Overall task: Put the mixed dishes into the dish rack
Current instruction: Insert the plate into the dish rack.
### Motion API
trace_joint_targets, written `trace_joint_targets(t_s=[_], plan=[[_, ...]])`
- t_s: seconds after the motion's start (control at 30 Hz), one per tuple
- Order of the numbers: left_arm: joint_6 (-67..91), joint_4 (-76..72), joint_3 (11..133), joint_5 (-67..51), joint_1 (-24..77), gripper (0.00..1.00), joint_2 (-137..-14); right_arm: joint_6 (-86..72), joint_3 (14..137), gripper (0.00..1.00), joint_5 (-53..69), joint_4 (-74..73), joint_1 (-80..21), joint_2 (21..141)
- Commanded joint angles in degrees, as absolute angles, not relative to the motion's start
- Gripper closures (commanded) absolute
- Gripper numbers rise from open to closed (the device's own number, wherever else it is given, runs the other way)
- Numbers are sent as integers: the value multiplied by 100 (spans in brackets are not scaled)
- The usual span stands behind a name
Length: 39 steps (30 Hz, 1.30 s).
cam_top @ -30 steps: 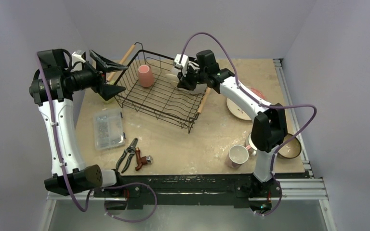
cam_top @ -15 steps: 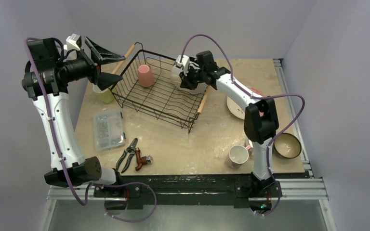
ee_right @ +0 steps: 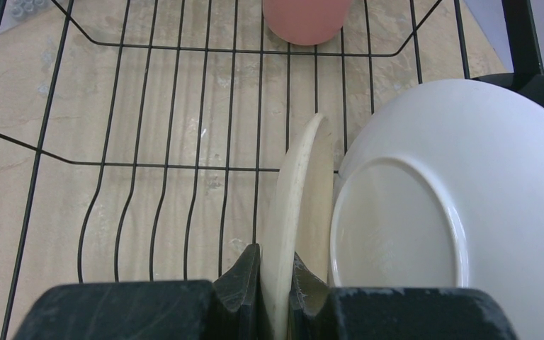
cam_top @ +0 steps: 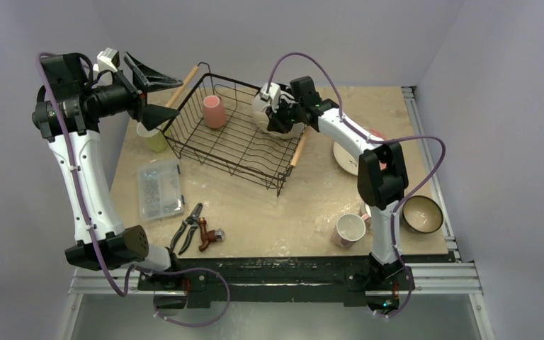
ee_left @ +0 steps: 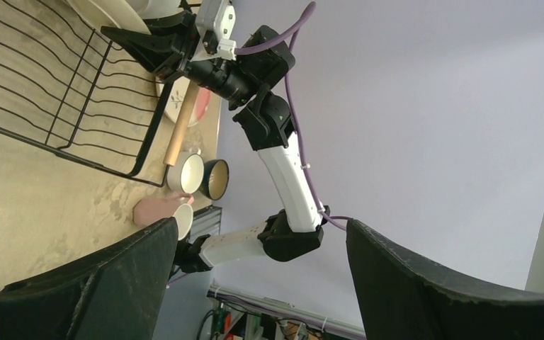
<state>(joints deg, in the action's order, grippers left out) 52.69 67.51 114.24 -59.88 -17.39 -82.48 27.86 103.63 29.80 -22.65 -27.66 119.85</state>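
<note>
Right wrist shows our right jaws clamped on a cream plate (ee_right: 294, 205) above the dish rack (ee_right: 184, 166) (left jaws gape, empty).

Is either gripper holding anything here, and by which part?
The right gripper clamps the cream plate by its rim, edge-on over the dish rack. The left gripper is open and holds nothing.

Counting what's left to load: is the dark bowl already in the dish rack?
No, the dark bowl sits on the table, well apart from the dish rack.
</note>
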Motion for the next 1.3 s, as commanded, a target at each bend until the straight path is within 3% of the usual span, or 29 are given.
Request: trace_joint_targets(t_s=[0.0,0.37,1.07,1.27], plan=[[5128,6686,11652,-6170,-1801,12,-8298,2746,10536,100,3294,-2037,-2724,12048],[5105,6715,11621,-6204,-1819,12,-8413,2691,10383,100,3936,-1939,-2724,12104],[5150,6665,11559,-6258,-1828,12,-8395,2619,10197,100,3660,-2019,-2730,12127],[5218,6602,11591,-6258,-1828,12,-8386,2449,10274,87,3387,-1926,-2725,12205]])
